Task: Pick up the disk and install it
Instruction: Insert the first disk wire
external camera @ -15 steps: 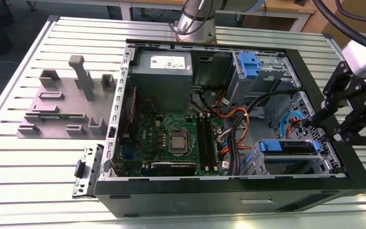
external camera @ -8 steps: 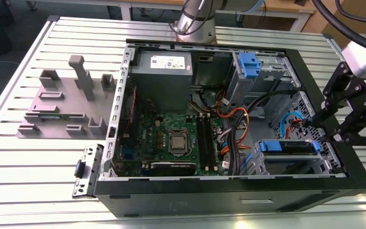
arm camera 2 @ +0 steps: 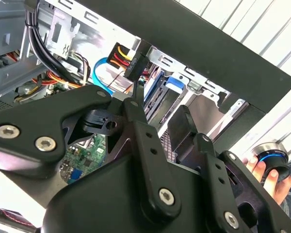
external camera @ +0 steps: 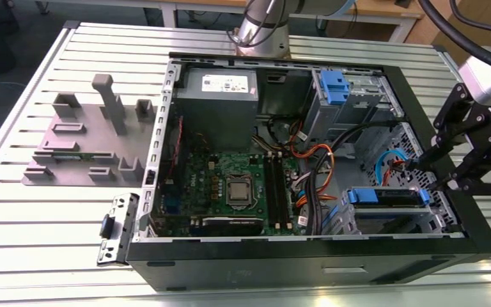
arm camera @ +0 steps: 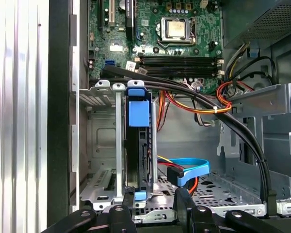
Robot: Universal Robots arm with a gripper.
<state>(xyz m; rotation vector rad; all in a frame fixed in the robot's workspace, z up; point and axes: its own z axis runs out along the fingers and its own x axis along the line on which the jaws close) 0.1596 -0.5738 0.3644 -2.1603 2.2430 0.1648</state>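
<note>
One disk seated edge-up in the lower drive bay.
Its blue-framed disk (arm camera: 138, 141) stands on edge between the bay rails, long axis running down the first wrist view's centre, blue tab toward the motherboard (arm camera: 169, 34). At the exterior view's right edge, the end effector (external camera: 446, 169) hovers beside the case (external camera: 314, 268), fingers apart, gripping nothing.

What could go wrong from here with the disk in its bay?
1. The blue cable lies close beside the disk and the gripper; it could snag.
2. A person's hand is by the case near the gripper; a swing could hit it.
3. The disk stands between metal rails; it might jam.
</note>
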